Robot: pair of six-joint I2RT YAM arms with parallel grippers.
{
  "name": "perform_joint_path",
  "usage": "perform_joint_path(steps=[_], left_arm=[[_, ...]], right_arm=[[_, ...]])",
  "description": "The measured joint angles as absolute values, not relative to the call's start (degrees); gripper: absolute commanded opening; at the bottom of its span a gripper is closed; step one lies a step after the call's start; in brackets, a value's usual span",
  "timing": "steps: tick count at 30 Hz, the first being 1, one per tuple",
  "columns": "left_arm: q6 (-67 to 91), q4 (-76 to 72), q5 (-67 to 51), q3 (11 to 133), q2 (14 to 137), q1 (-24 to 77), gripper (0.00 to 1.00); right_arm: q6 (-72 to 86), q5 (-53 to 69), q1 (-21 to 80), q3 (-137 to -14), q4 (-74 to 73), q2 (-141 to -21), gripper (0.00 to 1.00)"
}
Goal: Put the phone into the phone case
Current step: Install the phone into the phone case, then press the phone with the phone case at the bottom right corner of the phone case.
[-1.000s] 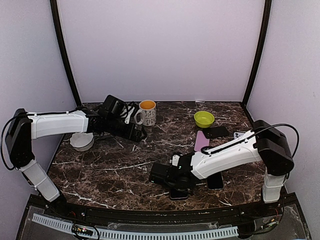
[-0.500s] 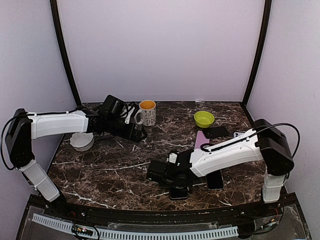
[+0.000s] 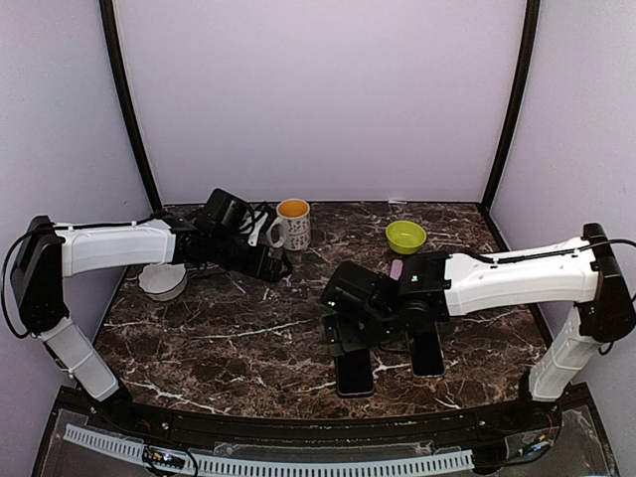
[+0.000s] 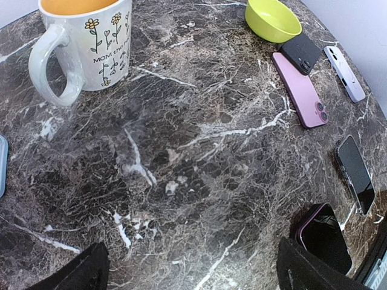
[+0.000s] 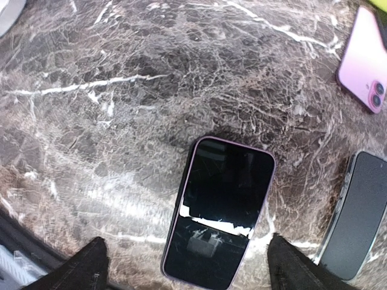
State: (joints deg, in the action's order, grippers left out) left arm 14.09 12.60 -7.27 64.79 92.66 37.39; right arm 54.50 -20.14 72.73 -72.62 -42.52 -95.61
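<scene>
A black phone with a purple case rim around it lies flat, screen up, near the table's front edge. It also shows in the left wrist view. My right gripper is open and empty, hovering above the phone without touching it; in the top view the right gripper sits just behind the phone. My left gripper is open and empty over bare marble, near the mug at the back left.
A second black phone lies right of the cased one. A pink phone, a black case and a pale case lie by the green bowl. A flowered mug and a white bowl stand at the left.
My right gripper has lifted and drawn back, off the cased phone, which now lies uncovered. The left arm has not moved.
</scene>
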Motion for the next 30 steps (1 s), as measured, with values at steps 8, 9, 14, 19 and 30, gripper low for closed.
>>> perform_joint_path(steps=[8, 9, 14, 19, 30], left_arm=[[14.1, 13.0, -7.7, 64.9, 92.7, 37.4, 0.99], [14.1, 13.0, -7.9, 64.9, 92.7, 37.4, 0.99], [13.7, 13.5, -8.2, 65.6, 92.7, 37.7, 0.99], [12.3, 13.7, -8.1, 66.4, 93.9, 39.6, 0.99], [10.7, 12.5, -9.6, 63.4, 93.6, 48.8, 0.98]], right_arm=[[50.3, -8.5, 68.4, -61.3, -37.0, -84.9, 0.49], [49.9, -7.0, 67.9, -59.4, -35.5, -83.3, 0.49], [49.7, -0.7, 65.1, -49.5, -26.3, -76.5, 0.49], [49.8, 3.8, 61.1, -41.1, -18.7, -74.4, 0.45], [48.7, 10.7, 58.2, -33.2, -7.9, -75.9, 0.36]])
